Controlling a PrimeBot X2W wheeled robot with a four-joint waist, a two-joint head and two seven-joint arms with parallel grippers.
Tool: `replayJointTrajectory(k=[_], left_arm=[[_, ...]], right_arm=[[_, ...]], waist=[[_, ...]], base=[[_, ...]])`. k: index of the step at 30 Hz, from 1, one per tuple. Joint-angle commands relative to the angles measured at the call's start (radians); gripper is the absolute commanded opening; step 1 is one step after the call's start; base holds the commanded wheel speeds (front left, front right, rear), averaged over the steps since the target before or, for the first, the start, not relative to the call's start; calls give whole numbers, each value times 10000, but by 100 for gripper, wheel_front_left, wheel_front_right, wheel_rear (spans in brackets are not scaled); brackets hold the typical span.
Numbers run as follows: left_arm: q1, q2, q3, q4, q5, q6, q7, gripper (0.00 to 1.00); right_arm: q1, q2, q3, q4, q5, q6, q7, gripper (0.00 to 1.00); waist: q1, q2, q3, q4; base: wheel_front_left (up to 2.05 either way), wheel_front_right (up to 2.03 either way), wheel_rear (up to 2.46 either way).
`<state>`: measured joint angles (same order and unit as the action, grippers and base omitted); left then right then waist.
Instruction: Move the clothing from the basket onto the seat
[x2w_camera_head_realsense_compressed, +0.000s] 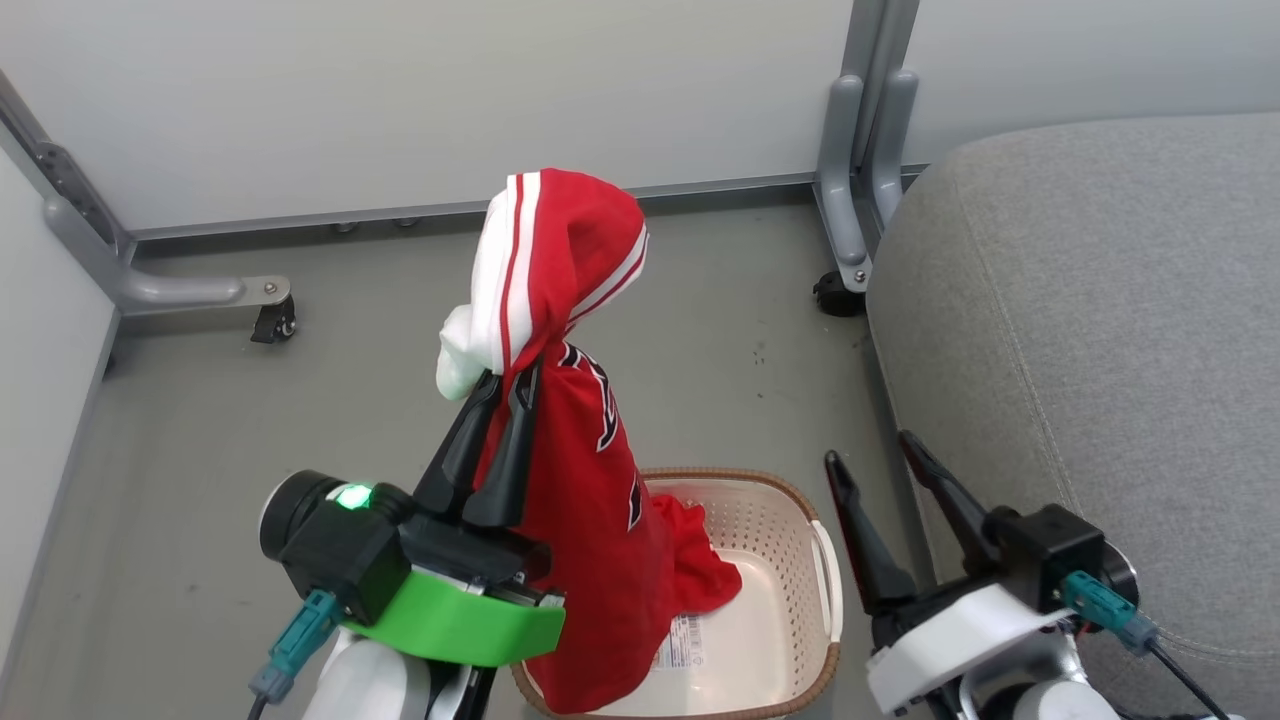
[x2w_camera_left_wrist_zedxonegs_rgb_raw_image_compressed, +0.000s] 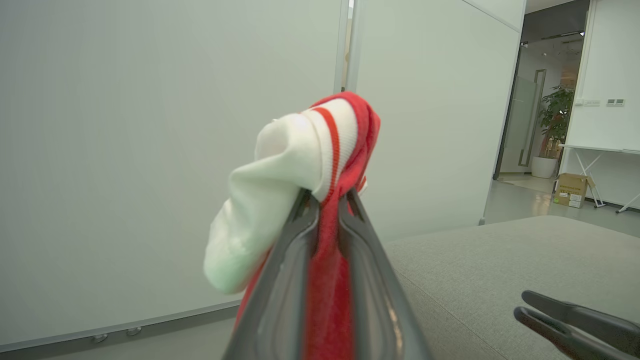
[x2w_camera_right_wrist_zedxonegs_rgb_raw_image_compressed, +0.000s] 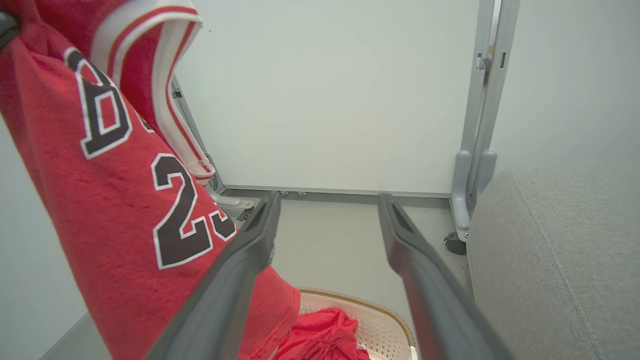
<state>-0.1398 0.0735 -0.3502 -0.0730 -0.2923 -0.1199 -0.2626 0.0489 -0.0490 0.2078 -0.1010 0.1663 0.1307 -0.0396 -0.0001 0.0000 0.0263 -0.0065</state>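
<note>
The big grey cloth seat is soft and round-cornered. The white holey basket sits beside it. The floppy red jersey hangs from the clenched left pincer, its tail inside the basket; it might snag there or slip free. The right pincer gapes, empty.

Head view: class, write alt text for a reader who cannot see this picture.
The robot's left claw grips a red jersey with white stripes and holds it up, its lower end hanging into the cream basket. The right claw is open beside the basket, next to the grey seat.
</note>
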Motion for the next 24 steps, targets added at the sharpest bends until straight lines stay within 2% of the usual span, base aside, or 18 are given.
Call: replayJointTrajectory(k=[1,13,22,23,24], left_arm=[[-205,-56,24,-83,99,-44,-34,0],[-630,-164,-366,-77,176,-107,-33,0],[-731,-199,-717,-1,127,-124,-34,0],[-744,-202,-773,-5,113,-125,-34,0],[-755,-205,-807,-9,102,-125,-33,0]], right_arm=[[-264,-30,268,83,47,1,6,100],[-2824,-100,4127,1692,1394,1,-320,100],[-4449,-39,5105,3354,1620,1,-806,100],[-4596,-34,5177,3533,1662,1,-856,96],[-4714,-31,5254,3682,1707,1,-847,34]], waist=[[1,0,117,103],[1,0,482,560],[1,0,591,765],[1,0,600,786],[1,0,609,798]], base=[[0,0,0],[0,0,0],[0,0,0],[0,0,0],[0,0,0]])
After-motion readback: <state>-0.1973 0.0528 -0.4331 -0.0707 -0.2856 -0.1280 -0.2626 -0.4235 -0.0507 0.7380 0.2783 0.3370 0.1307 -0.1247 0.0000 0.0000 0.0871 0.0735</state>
